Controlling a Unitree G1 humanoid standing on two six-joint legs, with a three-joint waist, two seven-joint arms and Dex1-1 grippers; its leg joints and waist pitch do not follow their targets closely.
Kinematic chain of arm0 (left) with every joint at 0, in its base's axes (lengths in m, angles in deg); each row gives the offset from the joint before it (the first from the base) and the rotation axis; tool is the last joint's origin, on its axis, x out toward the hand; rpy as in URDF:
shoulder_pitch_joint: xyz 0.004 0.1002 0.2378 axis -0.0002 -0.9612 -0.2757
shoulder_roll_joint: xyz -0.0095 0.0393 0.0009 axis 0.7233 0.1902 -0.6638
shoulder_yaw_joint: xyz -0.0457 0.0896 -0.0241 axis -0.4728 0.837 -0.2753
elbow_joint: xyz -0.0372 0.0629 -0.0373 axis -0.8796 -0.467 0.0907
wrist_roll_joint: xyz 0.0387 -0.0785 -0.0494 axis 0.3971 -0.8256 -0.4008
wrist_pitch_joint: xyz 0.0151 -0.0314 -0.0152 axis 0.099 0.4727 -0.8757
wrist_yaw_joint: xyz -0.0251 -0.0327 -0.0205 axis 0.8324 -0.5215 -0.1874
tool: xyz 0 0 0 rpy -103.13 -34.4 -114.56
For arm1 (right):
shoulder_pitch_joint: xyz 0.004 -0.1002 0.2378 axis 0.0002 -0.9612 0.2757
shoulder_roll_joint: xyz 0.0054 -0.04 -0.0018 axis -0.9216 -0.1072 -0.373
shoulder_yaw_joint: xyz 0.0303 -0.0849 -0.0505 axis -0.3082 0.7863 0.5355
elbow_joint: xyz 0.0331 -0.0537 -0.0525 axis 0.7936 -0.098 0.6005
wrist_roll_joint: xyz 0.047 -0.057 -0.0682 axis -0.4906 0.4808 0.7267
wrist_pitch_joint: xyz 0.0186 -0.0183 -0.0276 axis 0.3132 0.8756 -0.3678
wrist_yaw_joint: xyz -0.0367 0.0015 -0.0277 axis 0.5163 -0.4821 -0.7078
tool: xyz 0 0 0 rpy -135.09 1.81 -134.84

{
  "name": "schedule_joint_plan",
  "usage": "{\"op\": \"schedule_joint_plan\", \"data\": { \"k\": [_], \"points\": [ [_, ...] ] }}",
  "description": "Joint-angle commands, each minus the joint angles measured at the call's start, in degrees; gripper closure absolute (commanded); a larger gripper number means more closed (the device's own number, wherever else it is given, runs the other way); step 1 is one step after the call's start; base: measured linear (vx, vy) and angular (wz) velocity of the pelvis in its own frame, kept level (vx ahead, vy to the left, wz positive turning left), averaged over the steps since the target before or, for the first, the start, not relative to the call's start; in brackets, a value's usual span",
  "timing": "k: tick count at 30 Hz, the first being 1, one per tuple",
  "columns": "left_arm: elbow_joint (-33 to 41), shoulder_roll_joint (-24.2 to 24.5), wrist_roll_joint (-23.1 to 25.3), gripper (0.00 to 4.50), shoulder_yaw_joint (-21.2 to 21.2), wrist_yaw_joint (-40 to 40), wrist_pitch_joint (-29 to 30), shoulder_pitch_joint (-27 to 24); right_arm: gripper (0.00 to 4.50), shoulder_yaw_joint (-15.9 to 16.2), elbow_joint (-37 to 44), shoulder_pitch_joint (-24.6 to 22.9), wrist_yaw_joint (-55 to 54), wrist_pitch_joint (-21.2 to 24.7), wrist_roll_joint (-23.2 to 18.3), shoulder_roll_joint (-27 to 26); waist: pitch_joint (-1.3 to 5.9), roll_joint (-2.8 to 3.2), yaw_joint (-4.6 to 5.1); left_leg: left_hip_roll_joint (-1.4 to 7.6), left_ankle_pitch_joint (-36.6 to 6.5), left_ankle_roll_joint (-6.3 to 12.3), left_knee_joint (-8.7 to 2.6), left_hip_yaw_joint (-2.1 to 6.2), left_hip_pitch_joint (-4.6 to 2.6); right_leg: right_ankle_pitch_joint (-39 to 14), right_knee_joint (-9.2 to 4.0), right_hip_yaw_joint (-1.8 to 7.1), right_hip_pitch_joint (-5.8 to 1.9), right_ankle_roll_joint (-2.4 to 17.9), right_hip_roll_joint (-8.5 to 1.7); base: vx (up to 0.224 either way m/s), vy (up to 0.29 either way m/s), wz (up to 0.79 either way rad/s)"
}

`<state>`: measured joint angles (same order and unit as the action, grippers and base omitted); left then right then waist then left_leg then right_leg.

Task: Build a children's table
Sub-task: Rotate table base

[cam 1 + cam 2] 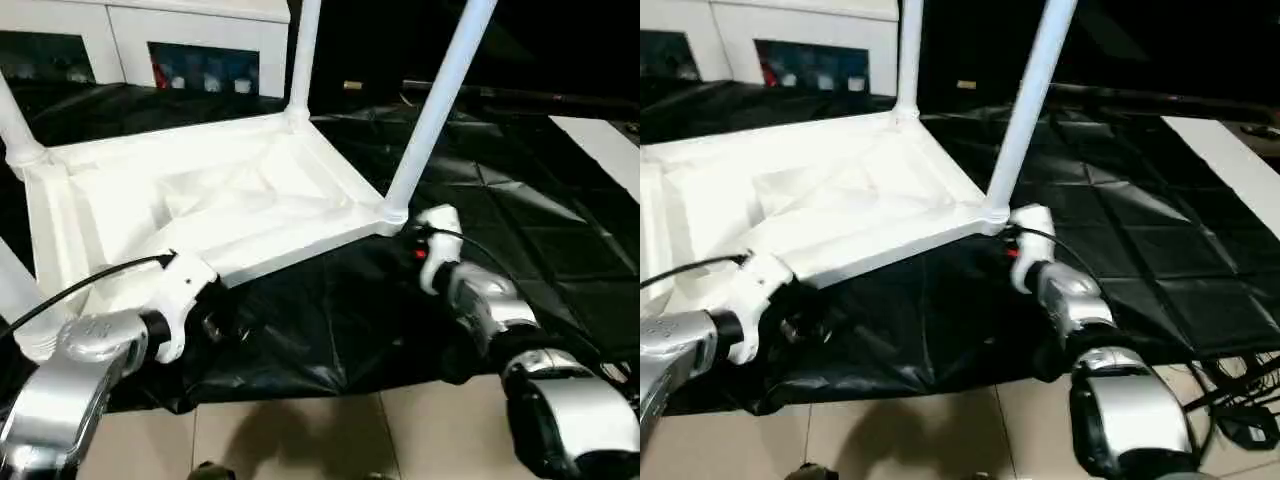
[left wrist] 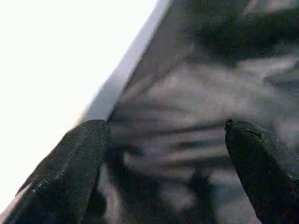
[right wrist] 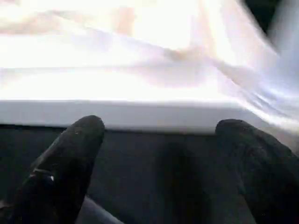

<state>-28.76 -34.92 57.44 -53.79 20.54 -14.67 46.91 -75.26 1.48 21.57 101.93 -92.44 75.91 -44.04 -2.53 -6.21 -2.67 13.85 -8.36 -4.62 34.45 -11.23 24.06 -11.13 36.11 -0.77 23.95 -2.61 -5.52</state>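
Note:
The white tabletop (image 1: 200,200) lies upside down on a black sheet (image 1: 520,220), its ribbed underside facing up. White tube legs stand upright in its corner sockets: one at the far corner (image 1: 304,55), one at the near right corner (image 1: 438,105), and two at the left (image 1: 14,125). My left gripper (image 2: 163,128) is open at the tabletop's near edge, its fingers (image 2: 70,168) apart beside the white rim. My right gripper (image 3: 160,123) is open too, just in front of the near right corner socket (image 1: 392,215), facing the rim (image 3: 140,114).
A white cabinet with glass doors (image 1: 200,45) stands at the back left. A white board (image 1: 600,140) lies at the far right on the sheet. Cables (image 1: 1240,405) trail at the lower right. Tiled floor (image 1: 300,435) runs along the sheet's near edge.

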Motion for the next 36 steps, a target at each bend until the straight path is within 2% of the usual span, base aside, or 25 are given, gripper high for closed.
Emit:
{"op": "schedule_joint_plan", "data": {
  "k": [1, 3, 4, 5, 7, 9, 10, 12, 13, 14, 16, 18, 19, 23, 26, 27, 32, 35, 36],
  "points": [
    [3.83, -0.67, -1.46, 0.00, -0.85, 1.17, 0.14, -0.71, 0.08, 0.25, 1.44, 0.22, 2.02, 0.74, -0.51, 0.47, 3.58, 1.17, -0.48, -0.45, -12.49, 0.40, -4.14, -0.51, -2.13, -4.12, -3.19, 0.00, -1.90, 13.02, -0.30, 0.000, 0.000, 0.00],
    [8.19, -2.25, -2.56, 0.00, -1.81, 2.35, 0.89, -3.28, 0.08, -0.18, 0.90, 1.95, 2.11, 0.14, -0.90, -0.98, 3.39, 1.07, -0.79, -0.47, -14.75, -0.68, -4.28, -0.56, -2.33, -6.84, -3.50, 0.06, -1.66, 12.28, -0.20, 0.000, 0.000, 0.00],
    [12.09, -2.77, -3.07, 0.00, -2.70, 3.55, 2.30, -6.37, 0.08, -1.09, -1.27, 5.01, -1.05, -1.15, -0.75, -2.64, 3.42, 0.96, -0.75, -0.33, -15.98, -1.30, -4.39, -0.46, -2.26, -7.80, -3.46, 0.10, -1.70, 12.05, -0.33, 0.000, 0.000, 0.00],
    [12.09, -2.77, -3.07, 0.00, -2.70, 3.55, 2.30, -6.37, 0.08, -1.09, -1.27, 5.01, -1.05, -1.15, -0.75, -2.64, 3.28, 0.98, -0.61, -0.43, -17.20, -1.83, -4.55, -0.36, -2.16, -10.02, -3.61, 0.02, -1.54, 11.51, -0.30, 0.000, 0.000, 0.00],
    [15.25, -2.56, -3.30, 0.00, -3.90, 4.22, 4.30, -9.43, 0.08, -2.16, -4.14, 8.66, -7.98, -2.78, -0.15, -3.98, 3.10, 1.14, -0.84, -0.40, -20.54, -2.91, -4.59, -0.28, -2.64, -14.05, -3.91, 0.06, -0.84, 10.34, -0.29, 0.000, 0.000, 0.00],
    [16.23, -2.19, -3.27, 0.00, -4.33, 4.53, 4.82, -10.52, 0.08, -2.65, -4.93, 9.81, -11.44, -3.34, 0.17, -4.30, 3.03, 1.21, -0.91, -0.43, -21.07, -3.22, -4.65, -0.25, -2.71, -14.68, -4.04, 0.08, -0.74, 9.87, -0.28, 0.000, 0.000, 0.00],
    [17.99, -1.41, -2.87, 0.00, -5.10, 5.25, 5.70, -12.48, 0.08, -3.68, -6.68, 12.28, -20.31, -4.48, 0.88, -4.55, 2.91, 0.94, -1.30, -0.48, -22.74, -3.83, -4.62, -0.25, -2.97, -16.31, -4.25, 0.07, -0.32, 8.74, -0.19, 0.000, 0.000, 0.00],
    [18.44, -1.20, -2.83, 0.00, -5.27, 5.53, 6.00, -12.91, 0.08, -3.94, -7.08, 12.88, -22.68, -4.64, 1.03, -4.51, 2.92, 1.27, -1.56, -0.58, -23.24, -4.56, -4.73, -0.15, -2.96, -16.46, -4.17, 0.08, -0.25, 7.70, -0.03, 0.000, 0.000, 0.00],
    [19.35, -0.81, -2.80, 0.00, -5.64, 6.11, 6.45, -13.86, 0.08, -4.78, -8.02, 14.02, -25.84, -4.79, 0.78, -4.43, 2.93, 0.92, -1.91, -0.66, -23.64, -4.55, -4.70, -0.18, -3.00, -16.14, -4.29, 0.08, -0.22, 7.17, 0.11, 0.000, 0.000, 0.00],
    [19.35, -0.81, -2.80, 0.00, -5.64, 6.11, 6.45, -13.86, 0.08, -4.78, -8.02, 14.02, -25.84, -4.79, 0.78, -4.43, 2.99, 1.07, -2.15, -0.73, -23.81, -4.96, -4.85, -0.02, -2.79, -15.96, -4.15, 0.04, -0.43, 6.95, 0.05, 0.000, 0.000, 0.00],
    [21.02, 0.25, -1.69, 0.00, -6.64, 7.84, 7.61, -16.04, 0.08, -6.62, -10.29, 17.12, -33.84, -4.66, 0.50, -3.75, 3.00, 0.35, -2.45, -0.76, -23.91, -5.16, -4.82, -0.07, -2.77, -15.89, -4.13, 0.01, -0.34, 6.79, -0.01, 0.000, 0.000, 0.00],
    [20.50, 0.61, -0.85, 0.00, -7.09, 8.81, 7.12, -16.70, 0.08, -7.63, -11.02, 18.16, -36.93, -4.50, 0.45, -3.34, 3.01, 0.61, -2.50, -0.85, -23.85, -5.36, -4.81, -0.05, -2.67, -15.81, -4.12, 0.00, -0.30, 6.27, 0.02, 0.000, 0.000, 0.00],
    [20.04, 0.52, -0.61, 0.00, -7.41, 9.23, 6.74, -16.96, 0.08, -8.15, -11.23, 18.45, -38.11, -4.32, 0.26, -3.08, 2.98, 0.18, -2.57, -0.90, -23.69, -5.27, -4.73, -0.07, -2.63, -15.97, -4.12, 0.00, -0.34, 5.99, 0.02, 0.000, 0.000, 0.00],
    [15.97, -0.28, 1.11, 0.00, -9.19, 11.47, 3.70, -17.09, 0.08, -10.69, -11.82, 19.31, -43.61, -3.51, -1.08, -1.08, 3.02, 0.04, -2.71, -1.00, -23.61, -5.25, -4.59, -0.14, -2.75, -15.35, -4.22, 0.06, -0.13, 5.43, 0.08, 0.000, 0.000, 0.00],
    [13.17, -0.10, 1.81, 0.00, -9.87, 12.33, 1.26, -17.38, 0.08, -12.10, -12.17, 19.55, -46.75, -3.46, -1.51, 0.61, 3.22, -0.07, -3.51, -1.02, -21.31, -5.35, -4.43, -0.23, -2.79, -12.06, -3.84, 0.04, -0.33, 5.46, 0.20, 0.000, 0.000, 0.00],
    [12.16, 0.11, 2.09, 0.00, -9.94, 12.64, 0.24, -17.63, 0.08, -12.48, -12.31, 19.60, -47.76, -3.49, -1.30, 1.36, 3.20, -0.05, -3.83, -1.03, -21.41, -5.33, -4.37, -0.38, -3.02, -11.64, -3.86, 0.08, -0.13, 5.43, 0.29, 0.000, 0.000, 0.00],
    [9.39, -0.01, 2.80, 0.00, -10.02, 13.72, -2.74, -18.06, 0.08, -13.40, -12.59, 19.53, -49.94, -3.75, 0.09, 4.83, 3.24, -0.34, -4.90, -1.04, -21.38, -5.56, -4.24, -0.45, -2.98, -11.63, -3.85, 0.09, -0.30, 5.08, 0.25, 0.000, 0.000, 0.00],
    [7.39, -0.06, 3.53, 0.00, -10.18, 14.13, -5.26, -17.57, 0.08, -14.26, -12.51, 19.16, -50.14, -3.91, -0.24, 7.09, 3.21, -0.43, -5.03, -1.08, -21.91, -5.63, -4.25, -0.37, -2.82, -12.70, -3.94, 0.08, -0.43, 4.78, 0.20, 0.000, 0.000, 0.00],
    [6.96, -0.08, 3.52, 0.00, -10.24, 14.08, -5.78, -17.41, 0.08, -14.34, -12.49, 19.05, -50.19, -3.98, -0.25, 7.56, 3.24, -0.27, -5.03, -1.11, -21.96, -5.72, -4.19, -0.35, -2.85, -12.55, -3.97, 0.06, -0.39, 4.71, 0.23, 0.000, 0.000, 0.00]
  ]
}}
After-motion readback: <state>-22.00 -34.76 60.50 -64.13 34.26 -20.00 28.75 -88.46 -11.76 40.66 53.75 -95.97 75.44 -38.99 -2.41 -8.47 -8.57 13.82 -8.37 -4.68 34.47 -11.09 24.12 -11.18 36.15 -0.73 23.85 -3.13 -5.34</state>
